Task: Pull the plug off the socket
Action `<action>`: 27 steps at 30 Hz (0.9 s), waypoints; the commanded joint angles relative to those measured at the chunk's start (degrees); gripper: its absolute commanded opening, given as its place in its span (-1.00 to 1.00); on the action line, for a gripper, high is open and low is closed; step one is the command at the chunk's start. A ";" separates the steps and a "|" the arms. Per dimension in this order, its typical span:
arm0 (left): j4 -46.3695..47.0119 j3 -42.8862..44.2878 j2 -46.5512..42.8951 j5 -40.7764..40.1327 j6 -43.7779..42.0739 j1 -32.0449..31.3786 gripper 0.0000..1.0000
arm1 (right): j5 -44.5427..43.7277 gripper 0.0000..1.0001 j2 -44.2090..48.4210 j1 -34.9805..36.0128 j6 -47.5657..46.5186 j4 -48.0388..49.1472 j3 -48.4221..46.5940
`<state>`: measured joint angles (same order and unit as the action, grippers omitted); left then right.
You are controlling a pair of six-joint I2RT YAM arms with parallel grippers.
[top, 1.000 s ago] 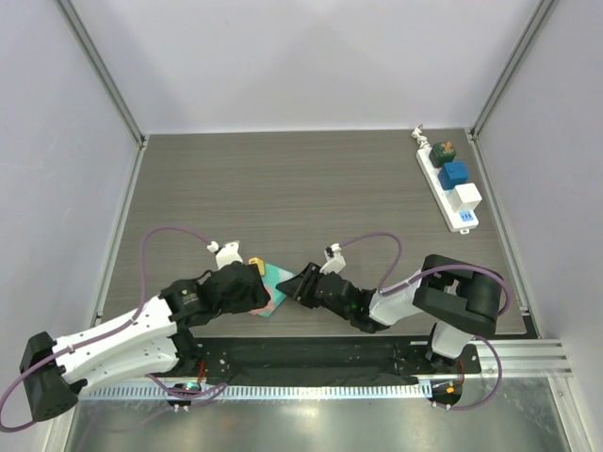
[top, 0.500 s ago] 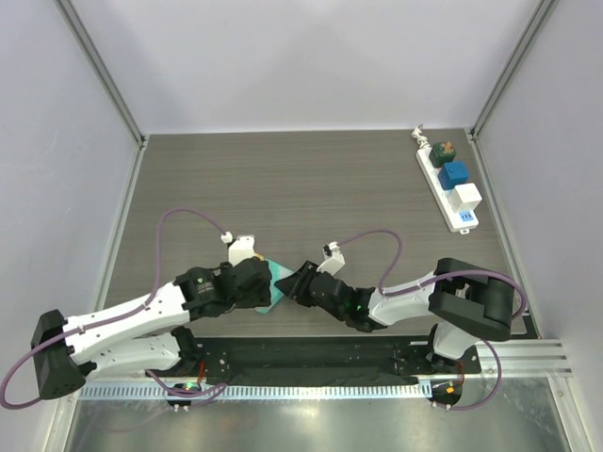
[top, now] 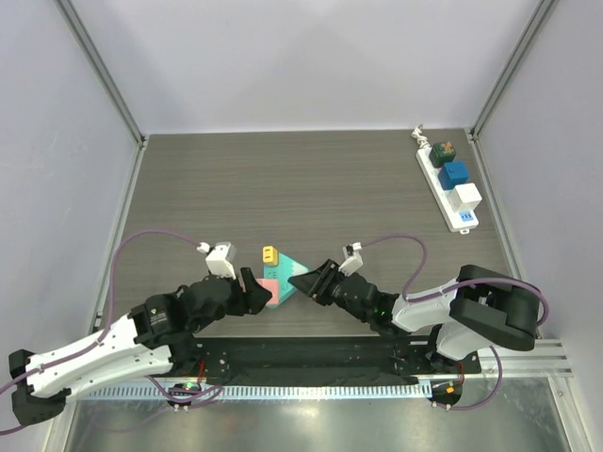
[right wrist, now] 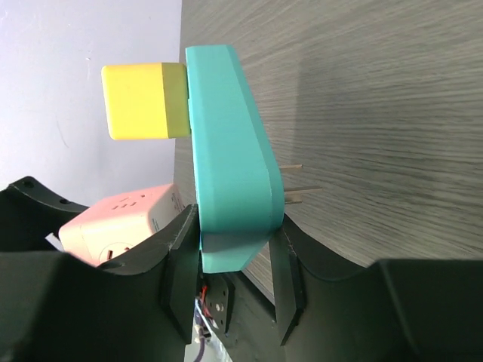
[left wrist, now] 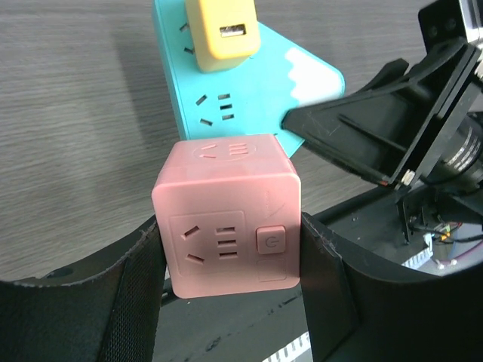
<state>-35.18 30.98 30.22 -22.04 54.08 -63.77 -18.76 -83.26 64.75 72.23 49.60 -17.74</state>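
The socket (top: 448, 188), a long white power strip, lies at the far right with a green plug (top: 445, 151), a blue plug (top: 453, 174) and a white plug (top: 466, 198) in it; neither gripper is near it. Near the front, my left gripper (top: 252, 290) (left wrist: 230, 226) is shut on a pink cube adapter (left wrist: 226, 215) (top: 270, 288). My right gripper (top: 303, 281) (right wrist: 234, 226) is shut on a corner of a teal triangular block (right wrist: 226, 151) (top: 285, 269), held face up. A yellow plug (left wrist: 221, 34) (right wrist: 143, 100) sits in the block. I cannot tell whether the cube touches the block.
Three metal prongs (right wrist: 298, 185) stick out of the teal block's back face. Grey walls and metal posts close in the wooden table (top: 311, 188) at left, right and back. A metal rail (top: 528, 353) runs along the near edge by the arm bases.
My left arm has risen and turned, bringing the yellow plug and the pink cube into view. The right gripper and the teal block have shifted a little to the right.
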 commanded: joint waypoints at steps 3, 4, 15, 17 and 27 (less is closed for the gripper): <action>10.57 0.39 -4.02 4.47 -1.17 -1.27 -1.00 | -1.62 -0.98 -1.11 -2.35 -4.64 -10.74 2.62; 9.09 0.74 -4.20 4.03 -1.09 -1.27 -1.00 | -3.11 -0.98 -0.68 -2.35 -4.81 -13.98 2.27; -5.05 18.25 11.02 -2.32 -2.30 -1.27 -1.00 | -16.92 -0.98 6.01 0.90 -10.26 -35.54 -5.81; 0.87 16.58 8.90 1.12 -2.67 -1.27 -1.00 | -17.62 -0.98 6.01 1.25 -10.70 -37.03 -7.04; -14.56 14.74 8.19 -12.75 3.38 -1.18 -1.00 | -14.55 -0.98 18.30 -1.55 -10.35 -34.14 1.12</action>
<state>-44.47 46.87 38.85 -27.57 54.35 -64.82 -30.59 -68.93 64.71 64.38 18.92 -19.68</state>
